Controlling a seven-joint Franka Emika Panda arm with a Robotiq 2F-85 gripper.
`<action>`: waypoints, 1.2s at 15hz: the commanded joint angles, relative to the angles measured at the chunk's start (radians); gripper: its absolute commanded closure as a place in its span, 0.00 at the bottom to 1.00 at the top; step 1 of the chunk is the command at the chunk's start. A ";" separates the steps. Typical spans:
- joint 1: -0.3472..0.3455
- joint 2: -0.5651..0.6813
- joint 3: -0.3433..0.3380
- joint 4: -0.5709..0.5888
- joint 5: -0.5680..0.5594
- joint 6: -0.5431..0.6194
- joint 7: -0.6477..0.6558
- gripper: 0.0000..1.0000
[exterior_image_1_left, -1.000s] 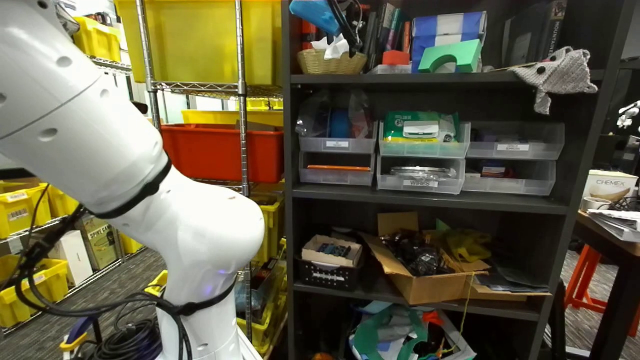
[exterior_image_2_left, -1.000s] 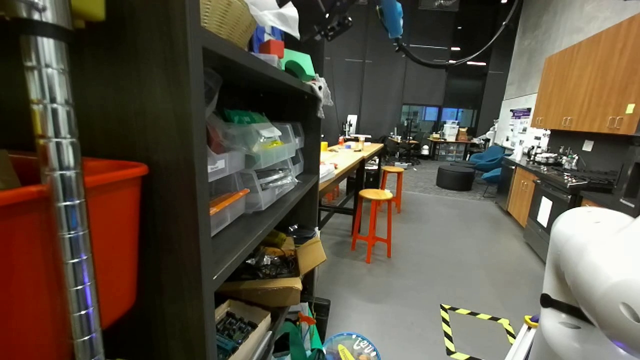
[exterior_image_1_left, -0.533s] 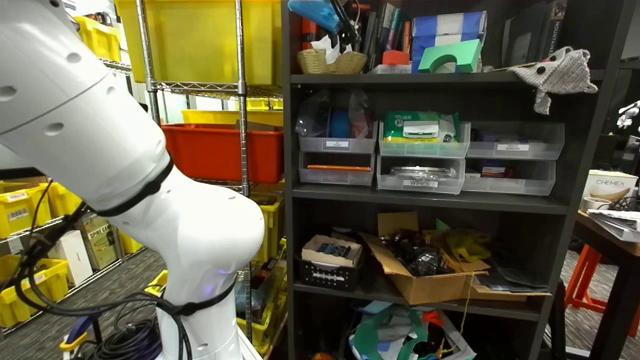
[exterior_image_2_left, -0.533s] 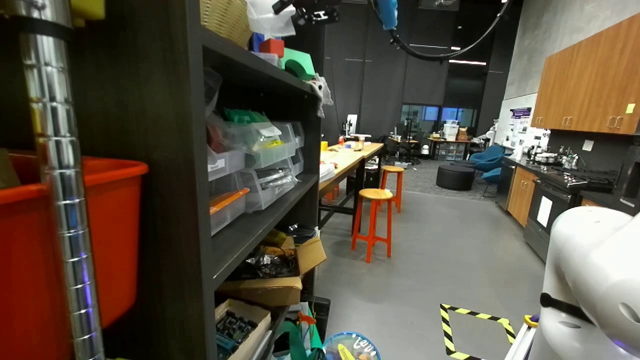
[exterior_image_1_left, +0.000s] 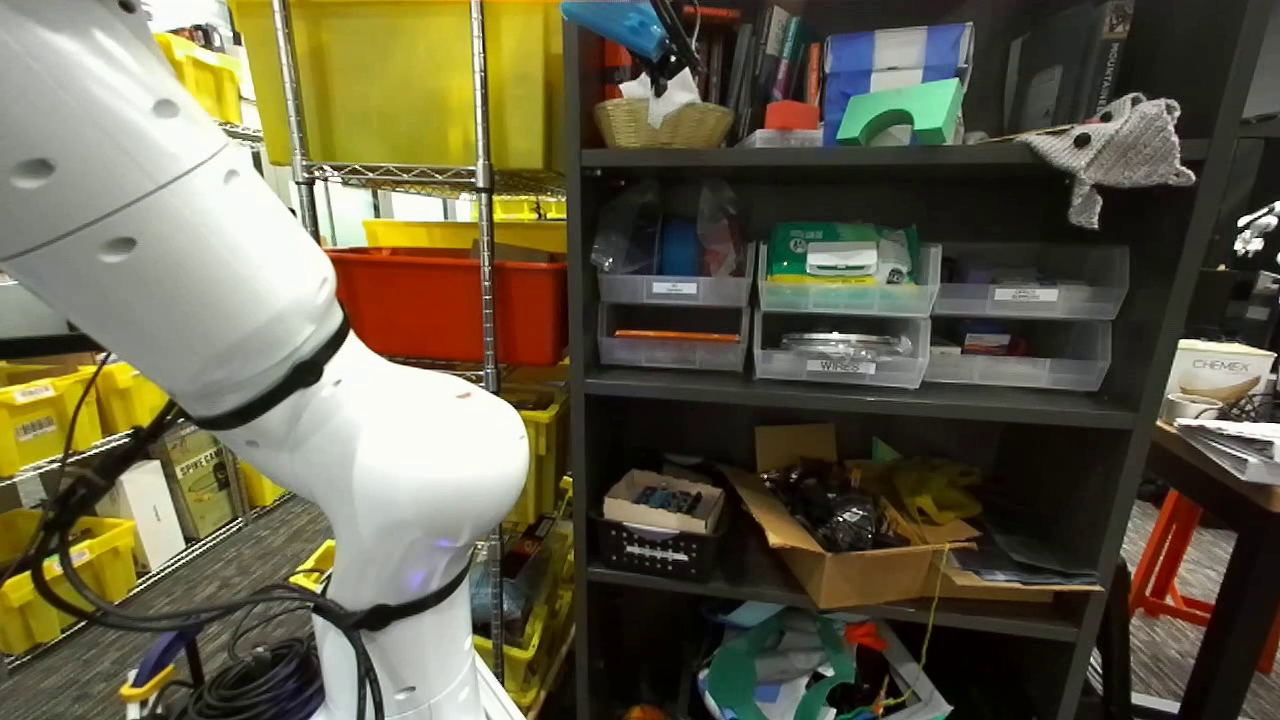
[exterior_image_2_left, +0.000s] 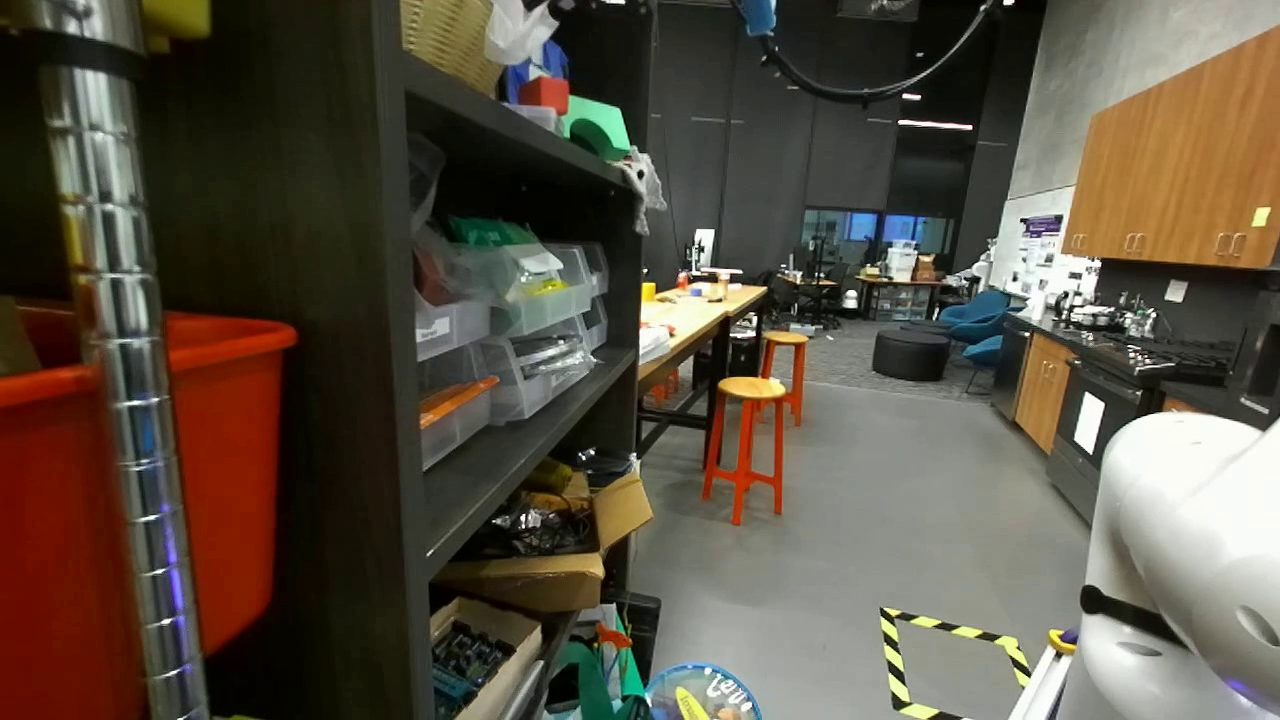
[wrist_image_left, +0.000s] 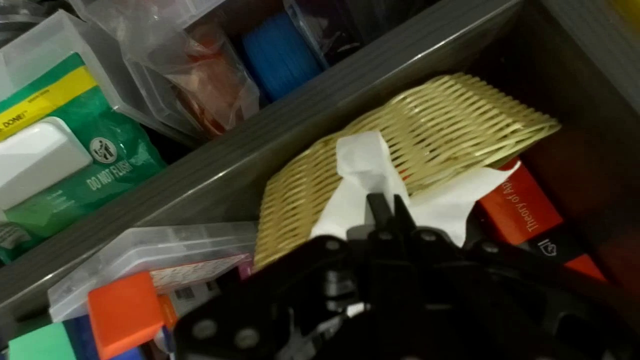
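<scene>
White arm (exterior_image_1_left: 400, 460): nearest, left of the dark shelf (exterior_image_1_left: 860, 398); over the last second its upper link has shifted slightly right.
Gripper (wrist_image_left: 388, 197): fingers together, tips against white tissue (wrist_image_left: 365, 157); whether a fold is pinched between them cannot be told. In an exterior view it has gone left, from over the right part of the wicker basket (wrist_image_left: 440, 125) to about its middle.
Tissue: overlaps the basket's near rim, spreading left and right of the tips; bunched smaller than half a second ago.
Red block (exterior_image_1_left: 792, 115): just right of the basket, on a clear case (exterior_image_1_left: 785, 138); unmoved.
Green arch (exterior_image_1_left: 930, 112): farther right, before a blue-and-white box (exterior_image_1_left: 895, 50); unmoved.
Books (exterior_image_1_left: 775, 60): stand beyond the basket and to its right.
</scene>
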 joint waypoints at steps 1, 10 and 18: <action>-0.010 0.011 0.051 0.018 -0.012 0.046 -0.005 1.00; -0.021 0.044 0.164 0.019 -0.143 0.222 0.028 1.00; -0.035 0.150 0.177 0.059 -0.243 0.364 0.050 1.00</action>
